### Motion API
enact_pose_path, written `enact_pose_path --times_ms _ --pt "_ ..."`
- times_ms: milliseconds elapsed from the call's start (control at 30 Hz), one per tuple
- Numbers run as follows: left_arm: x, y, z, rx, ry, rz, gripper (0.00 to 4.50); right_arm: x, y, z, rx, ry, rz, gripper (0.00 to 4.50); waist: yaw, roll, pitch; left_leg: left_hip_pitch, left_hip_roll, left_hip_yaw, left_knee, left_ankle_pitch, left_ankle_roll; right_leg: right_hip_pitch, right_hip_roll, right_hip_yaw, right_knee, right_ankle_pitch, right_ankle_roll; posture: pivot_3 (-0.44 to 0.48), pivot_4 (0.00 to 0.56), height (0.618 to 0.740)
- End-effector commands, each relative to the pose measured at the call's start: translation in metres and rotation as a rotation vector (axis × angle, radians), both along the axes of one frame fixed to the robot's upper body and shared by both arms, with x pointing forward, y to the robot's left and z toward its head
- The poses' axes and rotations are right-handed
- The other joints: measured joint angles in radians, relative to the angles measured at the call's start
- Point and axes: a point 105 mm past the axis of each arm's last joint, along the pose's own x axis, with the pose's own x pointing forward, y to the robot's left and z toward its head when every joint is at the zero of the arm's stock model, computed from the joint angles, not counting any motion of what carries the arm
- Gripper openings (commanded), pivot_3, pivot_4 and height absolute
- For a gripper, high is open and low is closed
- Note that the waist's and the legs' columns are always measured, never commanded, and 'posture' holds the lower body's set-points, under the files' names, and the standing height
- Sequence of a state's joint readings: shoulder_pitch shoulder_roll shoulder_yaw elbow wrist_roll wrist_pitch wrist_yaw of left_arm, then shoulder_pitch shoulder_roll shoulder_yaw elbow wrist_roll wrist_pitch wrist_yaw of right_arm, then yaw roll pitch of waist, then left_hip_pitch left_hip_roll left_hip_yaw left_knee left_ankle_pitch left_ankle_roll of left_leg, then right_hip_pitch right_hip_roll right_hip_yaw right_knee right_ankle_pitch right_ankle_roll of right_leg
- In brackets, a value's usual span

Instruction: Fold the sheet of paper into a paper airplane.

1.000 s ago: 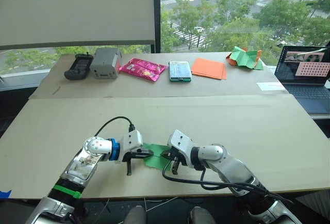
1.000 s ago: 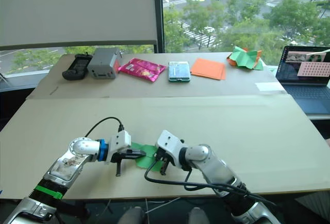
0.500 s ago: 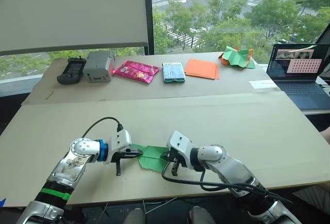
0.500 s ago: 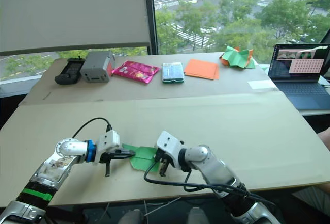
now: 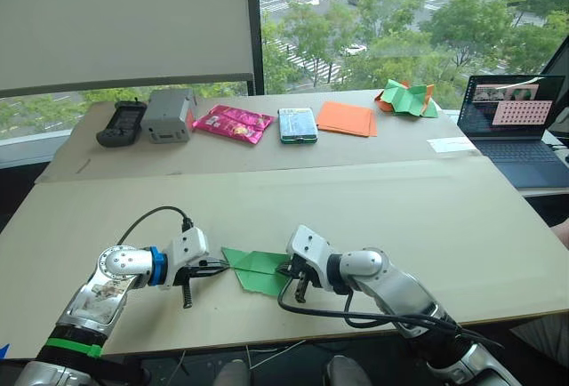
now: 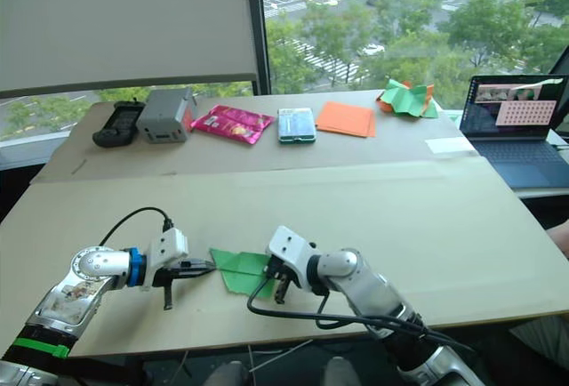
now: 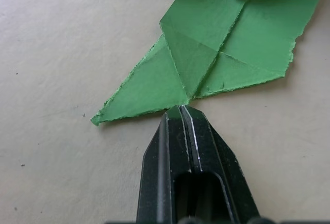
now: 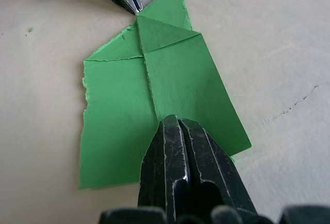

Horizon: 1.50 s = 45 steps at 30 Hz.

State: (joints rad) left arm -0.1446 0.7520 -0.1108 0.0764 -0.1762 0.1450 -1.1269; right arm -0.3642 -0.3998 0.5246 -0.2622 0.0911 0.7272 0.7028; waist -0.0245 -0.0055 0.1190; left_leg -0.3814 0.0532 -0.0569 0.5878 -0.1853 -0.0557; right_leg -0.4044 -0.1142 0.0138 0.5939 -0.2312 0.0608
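A bright green sheet of paper [image 5: 256, 270] lies flat on the near part of a tan cardboard-covered table [image 5: 373, 208], between the robot's two grippers. It is creased down its middle, with folded flaps forming a point at the end towards the robot's left.

The left gripper [image 5: 219, 267] has its two black fingers pressed together, and their tips meet the pointed end of the sheet right on the centre crease. Whether they pinch the paper or only touch it cannot be told. The right gripper [image 5: 286, 269] also has its fingers closed together, with the tips resting on the opposite, wider end of the sheet, along the same crease.

Nothing else lies close to the sheet; the surface around it is bare cardboard.

Along the far edge of the table, well apart from the sheet, sits a row of things: a black handheld device [image 5: 120, 124], a grey box [image 5: 168, 114], a pink foil packet [image 5: 233, 123], a small teal-and-white pack [image 5: 297, 124], a stack of flat orange sheets [image 5: 348, 118], and a crumpled heap of green and orange paper [image 5: 405, 99]. An open laptop [image 5: 520, 132] stands at the far right, with a white slip [image 5: 452, 145] beside it.
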Motion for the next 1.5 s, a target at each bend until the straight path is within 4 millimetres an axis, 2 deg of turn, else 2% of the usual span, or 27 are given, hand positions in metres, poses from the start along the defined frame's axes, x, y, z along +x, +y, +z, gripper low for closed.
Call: enact_pose_path --times_ms 33,67,167,300,400,467,533,667,867,1167,1200,1500 --pt "-0.012 0.021 -0.020 0.039 0.118 0.087 0.00 0.003 -0.007 -0.010 -0.045 0.011 -0.029 0.01 -0.003 -0.001 0.001 0.000 0.000 0.000 0.000 0.000 0.000 0.000 0.000 0.000 0.000 0.000 0.000 0.000 0.150 0.706" --pt "-0.012 0.020 -0.015 0.016 0.116 0.089 0.00 0.005 -0.006 -0.005 -0.032 -0.008 -0.028 0.01 -0.005 -0.001 0.001 0.000 0.000 0.000 0.000 0.000 0.000 -0.001 0.000 0.000 0.000 0.000 0.000 0.000 0.150 0.706" --pt "-0.013 0.018 0.011 -0.075 0.086 0.109 0.00 0.010 0.004 0.026 0.080 -0.073 -0.023 0.01 -0.016 -0.005 0.006 -0.001 0.000 0.000 -0.002 0.000 0.000 -0.002 0.000 0.000 0.000 0.000 0.000 0.000 0.150 0.706" --pt "-0.021 0.010 0.057 -0.257 0.053 0.119 0.00 0.008 0.003 0.065 0.168 -0.121 -0.013 0.01 -0.013 -0.012 0.015 -0.010 0.000 0.000 -0.006 0.000 0.001 -0.012 0.001 0.000 0.000 0.000 0.000 0.000 0.150 0.706" --pt "-0.033 0.005 0.066 -0.306 0.078 0.100 0.00 0.004 0.003 0.087 0.234 -0.119 -0.007 0.94 -0.005 -0.015 0.016 -0.010 0.001 0.000 -0.007 0.002 0.003 -0.013 0.002 0.000 0.002 0.002 -0.002 0.000 0.150 0.706" --pt "-0.037 0.005 0.064 -0.327 0.098 0.115 0.00 0.002 0.001 0.096 0.263 -0.113 -0.010 1.60 0.000 -0.014 0.016 -0.008 0.001 0.000 -0.009 0.002 0.002 -0.013 0.002 0.000 0.001 0.002 -0.002 0.000 0.150 0.706" --pt "-0.039 0.007 0.059 -0.322 0.111 0.131 0.00 0.003 -0.001 0.097 0.268 -0.102 -0.023 2.31 0.005 -0.014 0.017 -0.008 0.001 0.000 -0.009 0.001 0.001 -0.013 0.002 0.000 0.001 0.002 -0.002 0.000 0.150 0.706" --pt "-0.039 0.007 0.054 -0.325 0.119 0.151 0.00 0.007 -0.006 0.081 0.222 -0.071 -0.034 3.67 0.011 -0.015 0.019 -0.009 0.000 0.000 -0.008 0.001 0.001 -0.015 0.001 0.000 -0.001 0.001 -0.003 0.000 0.150 0.706" --pt "-0.042 -0.001 0.048 -0.320 0.123 0.148 0.00 0.021 -0.008 0.058 0.212 0.006 -0.047 3.67 0.009 -0.015 0.019 -0.009 0.000 0.000 -0.008 0.001 0.001 -0.016 0.001 0.000 -0.003 0.001 -0.003 0.000 0.150 0.706" --pt "-0.046 -0.005 0.050 -0.322 0.127 0.153 0.00 0.020 -0.006 0.041 0.261 0.133 -0.026 3.67 0.011 -0.016 0.018 -0.008 0.001 0.000 -0.008 0.005 0.007 -0.015 0.003 0.001 0.001 0.004 -0.005 0.000 0.150 0.706" --pt "-0.046 -0.006 0.050 -0.322 0.127 0.153 0.00 0.019 -0.005 0.041 0.269 0.140 -0.024 3.15 0.011 -0.016 0.018 -0.008 0.001 0.000 -0.008 0.004 0.007 -0.015 0.003 0.001 0.001 0.004 -0.005 0.000 0.150 0.706" --pt "-0.046 -0.006 0.054 -0.326 0.121 0.176 0.00 0.015 -0.002 0.035 0.286 0.163 -0.014 0.09 0.012 -0.016 0.018 -0.008 0.000 0.000 -0.007 0.001 0.002 -0.015 0.003 0.001 0.001 0.004 -0.005 0.000 0.150 0.706"
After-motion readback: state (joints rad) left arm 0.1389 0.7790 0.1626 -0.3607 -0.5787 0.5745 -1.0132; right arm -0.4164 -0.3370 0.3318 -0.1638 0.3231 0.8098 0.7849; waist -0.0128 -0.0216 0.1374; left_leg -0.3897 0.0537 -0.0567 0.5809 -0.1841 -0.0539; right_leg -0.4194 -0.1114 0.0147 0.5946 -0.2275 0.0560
